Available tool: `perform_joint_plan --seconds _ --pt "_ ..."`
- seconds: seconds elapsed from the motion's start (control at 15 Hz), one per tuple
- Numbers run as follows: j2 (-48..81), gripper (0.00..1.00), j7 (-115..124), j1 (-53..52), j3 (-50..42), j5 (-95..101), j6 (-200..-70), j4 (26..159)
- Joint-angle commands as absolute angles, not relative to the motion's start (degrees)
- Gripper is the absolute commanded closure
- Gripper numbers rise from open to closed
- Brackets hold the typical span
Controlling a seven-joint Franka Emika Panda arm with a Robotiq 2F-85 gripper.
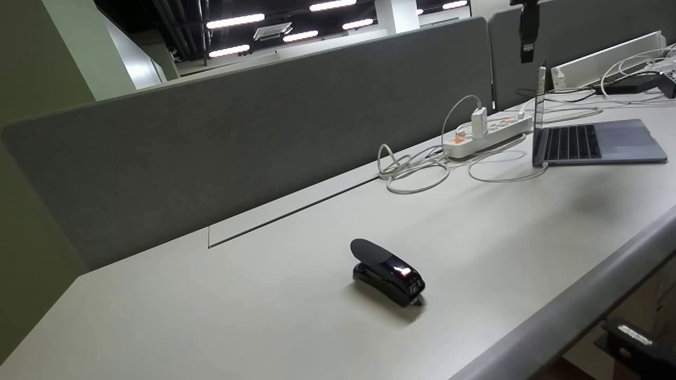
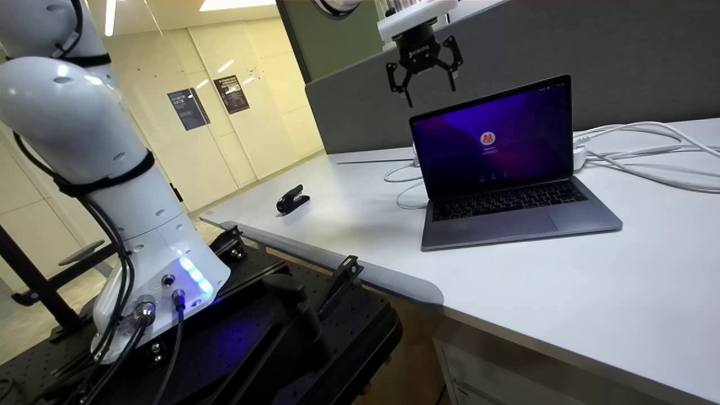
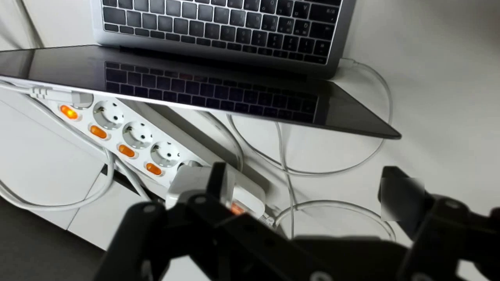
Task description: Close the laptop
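Observation:
The silver-grey laptop [image 1: 626, 140] stands open on the desk with its lid nearly upright. In an exterior view its lit purple screen [image 2: 500, 135] and dark keyboard [image 2: 512, 199] face out. In the wrist view the laptop lid [image 3: 211, 88] is seen from above, almost edge-on, with the keyboard [image 3: 222, 23] beyond it. My gripper [image 2: 431, 97] hangs in the air behind and above the lid, towards the lid's left end, apart from it. In the wrist view the fingers [image 3: 302, 177] are spread wide with nothing between them. In an exterior view only the gripper's lower part [image 1: 527, 45] shows.
A white power strip [image 3: 156, 132] with plugs and loose cables [image 1: 417, 171] lies behind the laptop. A thin cable [image 3: 384, 88] is plugged into the laptop's side. A black stapler [image 1: 388, 272] stands on the desk. A grey partition [image 1: 264, 132] borders the desk's back.

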State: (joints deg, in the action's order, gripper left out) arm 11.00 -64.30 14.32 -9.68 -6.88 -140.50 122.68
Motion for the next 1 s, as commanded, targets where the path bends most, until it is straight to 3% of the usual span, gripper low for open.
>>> perform_joint_plan --seconds 0.0,0.93 --pt "12.45 0.0 -60.62 15.63 -9.51 -9.29 -143.87 122.96" --pt "14.65 0.0 -52.96 20.14 -10.28 -10.7 -142.24 122.83"
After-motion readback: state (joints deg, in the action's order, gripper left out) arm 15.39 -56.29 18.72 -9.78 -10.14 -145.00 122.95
